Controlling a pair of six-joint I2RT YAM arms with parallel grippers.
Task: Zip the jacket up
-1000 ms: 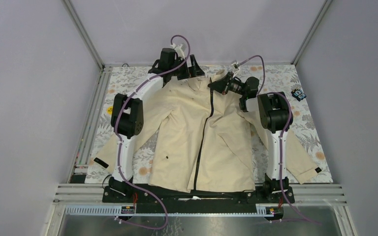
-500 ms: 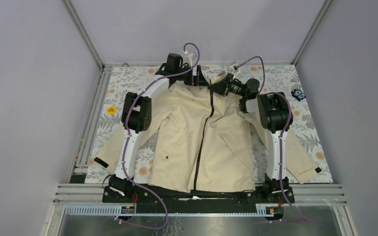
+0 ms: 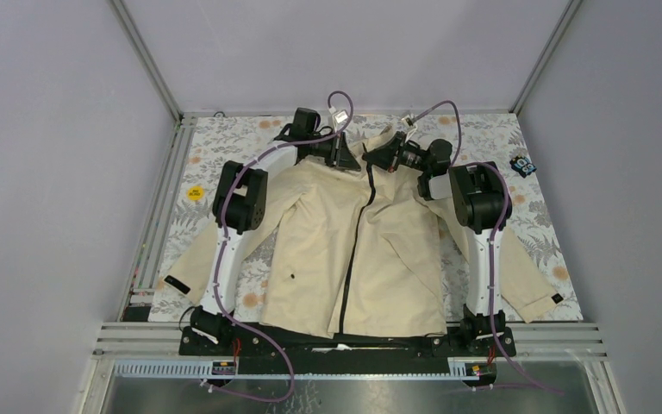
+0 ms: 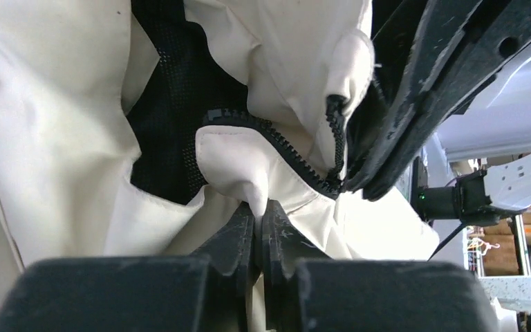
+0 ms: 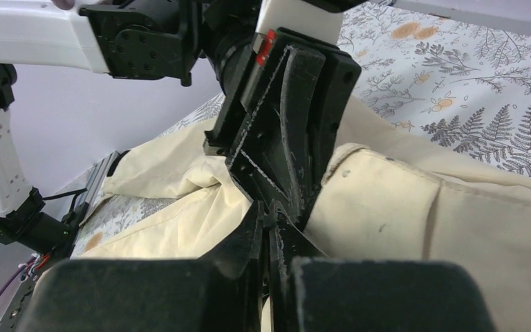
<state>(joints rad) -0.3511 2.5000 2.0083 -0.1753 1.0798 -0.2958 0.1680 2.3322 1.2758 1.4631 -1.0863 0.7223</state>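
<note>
Left gripper (image 4: 257, 206) is pinched narrow on a fold of the large cream-beige long-sleeved jacket (image 3: 310, 250) at the collar, just beside the top of its dark zipper (image 3: 353, 250). Right gripper (image 5: 269, 216) is closed tight, tips at the zipper teeth; I can't tell whether it grips anything. I see both grippers crowded close together. The jacket lies flat on the floral table cover (image 3: 215, 138), hem at the near edge, cuffs by the side edges. Bare cover shows at both far corners, with a small dark-blue object (image 3: 524, 164) far right.
</note>
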